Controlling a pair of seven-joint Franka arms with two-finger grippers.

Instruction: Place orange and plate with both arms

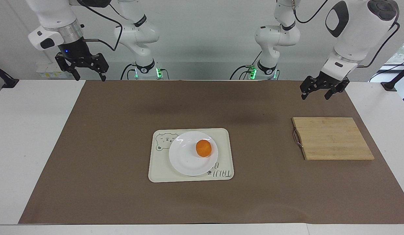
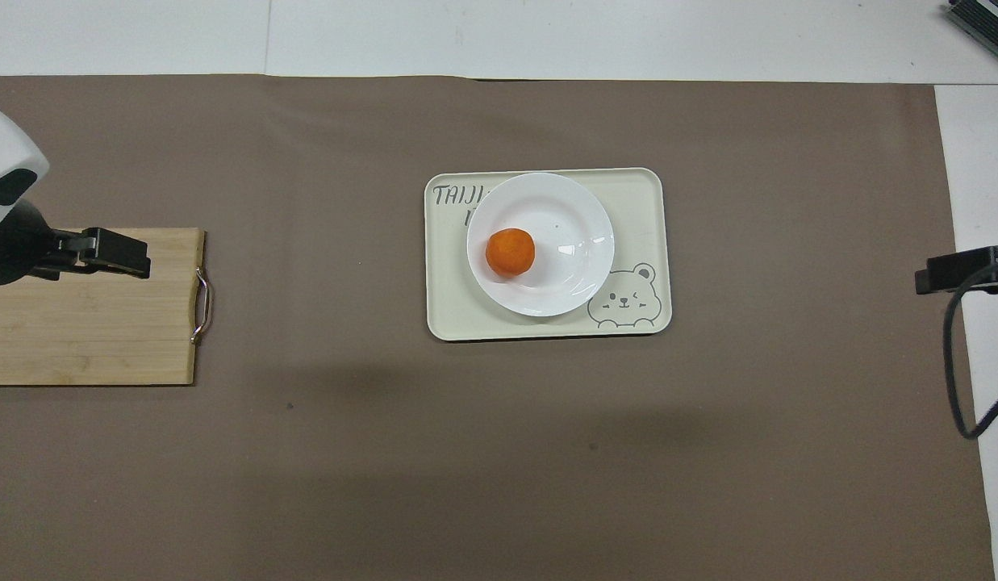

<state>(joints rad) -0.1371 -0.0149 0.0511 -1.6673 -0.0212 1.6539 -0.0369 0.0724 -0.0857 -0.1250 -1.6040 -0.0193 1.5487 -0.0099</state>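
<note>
The orange (image 1: 203,148) sits in the white plate (image 1: 184,160), toward the plate's left-arm side. The plate rests on the cream bear tray (image 1: 159,173) in the middle of the table. In the overhead view the orange (image 2: 510,252) lies in the plate (image 2: 571,234) on the tray (image 2: 636,202). My left gripper (image 1: 315,97) hangs open and empty in the air over the mat, by the cutting board's robot-side edge. My right gripper (image 1: 90,78) hangs open and empty, raised over the mat's edge at the right arm's end. Both are well away from the tray.
A bamboo cutting board (image 1: 332,138) with a metal handle lies at the left arm's end of the table. A brown mat (image 1: 107,147) covers most of the white table. In the overhead view the grippers and part of the left arm show at the side edges.
</note>
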